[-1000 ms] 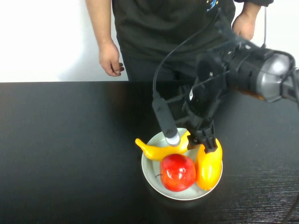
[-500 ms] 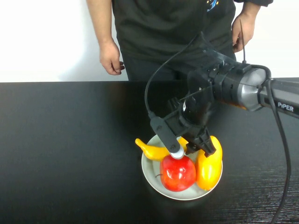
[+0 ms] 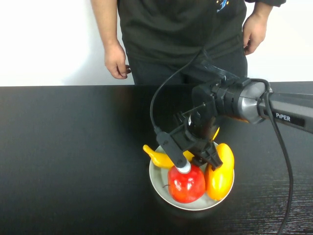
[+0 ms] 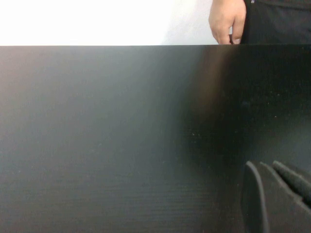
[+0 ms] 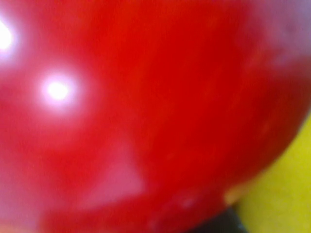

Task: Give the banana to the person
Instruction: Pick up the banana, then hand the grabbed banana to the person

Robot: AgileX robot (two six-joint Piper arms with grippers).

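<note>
The banana [image 3: 160,158] lies across the far side of a pale bowl [image 3: 157,183], its stem end pointing left. My right gripper [image 3: 203,157] is down in the bowl over the banana's middle, open, one jaw on each side of it. A red apple [image 3: 186,186] fills the right wrist view [image 5: 136,107], with yellow fruit [image 5: 282,194] at one corner. The person [image 3: 176,29] stands behind the table, both hands hanging down; one hand [image 4: 226,19] shows in the left wrist view. My left gripper [image 4: 277,196] sits low over the black table, out of the high view.
A plump yellow-orange mango [image 3: 220,175] lies in the bowl right of the apple, against my right gripper. The right arm's cable [image 3: 161,98] loops above the bowl. The black table [image 3: 73,156] ends at its far edge just in front of the person.
My right arm has swung left and lowered, bringing the gripper down into the bowl onto the banana. The person's right-side hand has barely moved. The fruit has barely shifted.
</note>
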